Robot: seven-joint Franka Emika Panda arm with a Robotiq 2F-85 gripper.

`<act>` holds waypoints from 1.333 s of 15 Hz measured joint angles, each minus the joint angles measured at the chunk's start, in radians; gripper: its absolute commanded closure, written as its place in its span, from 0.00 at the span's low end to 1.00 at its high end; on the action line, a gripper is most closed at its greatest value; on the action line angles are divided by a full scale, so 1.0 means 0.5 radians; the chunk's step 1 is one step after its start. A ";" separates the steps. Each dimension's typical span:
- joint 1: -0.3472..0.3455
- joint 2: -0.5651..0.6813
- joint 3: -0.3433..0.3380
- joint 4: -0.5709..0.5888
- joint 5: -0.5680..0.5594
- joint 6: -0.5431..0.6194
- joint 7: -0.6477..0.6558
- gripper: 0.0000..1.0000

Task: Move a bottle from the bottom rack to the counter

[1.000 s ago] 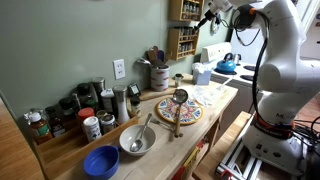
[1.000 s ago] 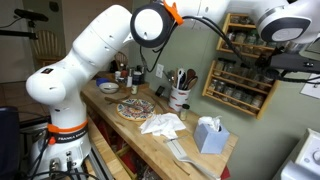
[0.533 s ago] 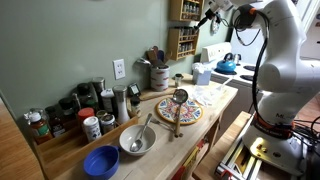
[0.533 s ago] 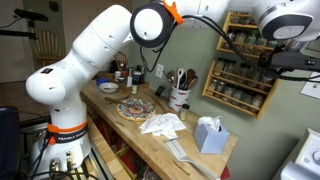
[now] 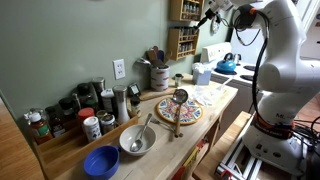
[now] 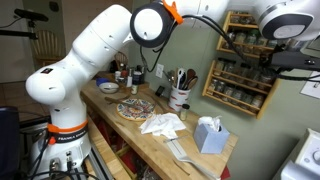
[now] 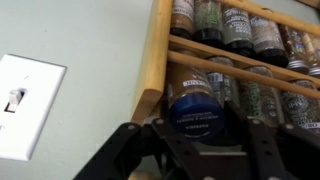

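- The gripper (image 7: 197, 128) is seen clamped on a bottle (image 7: 193, 100) with a dark blue lid, which is held between its two fingers.
- In the wrist view the bottle is found at the left end of the wooden spice rack (image 7: 155, 60), just beside the rack's upright side post.
- Rows of small jars (image 7: 245, 90) are seen on the tiers above and to the right of the held bottle. Which tier the bottle itself sits on cannot be told.
- In an exterior view the gripper (image 5: 205, 20) is placed up against the rack (image 5: 182, 35), which is hung on the green wall well above the counter (image 5: 222, 98).
- A white light switch (image 7: 20, 100) is set in the wall to the right of the rack.
- A patterned plate (image 5: 180, 110) is laid on the counter, with a white bowl (image 5: 137, 140) and a blue bowl (image 5: 101, 160) at the near end.
- A crock of utensils (image 5: 158, 75) is stood against the wall, below the rack.
- In an exterior view a tissue box (image 6: 208, 135) and a crumpled white cloth (image 6: 160, 125) are seen on the counter.
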 measured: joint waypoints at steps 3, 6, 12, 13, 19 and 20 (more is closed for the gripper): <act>-0.010 0.000 0.002 0.002 0.015 -0.013 0.000 0.69; -0.038 -0.001 0.005 0.011 0.073 -0.046 0.001 0.69; -0.120 -0.008 0.016 0.025 0.195 -0.144 0.003 0.69; -0.131 -0.009 0.017 0.027 0.209 -0.157 0.004 0.69; -0.141 -0.010 0.018 0.029 0.226 -0.182 0.071 0.69; -0.136 -0.010 0.017 0.029 0.222 -0.181 0.087 0.69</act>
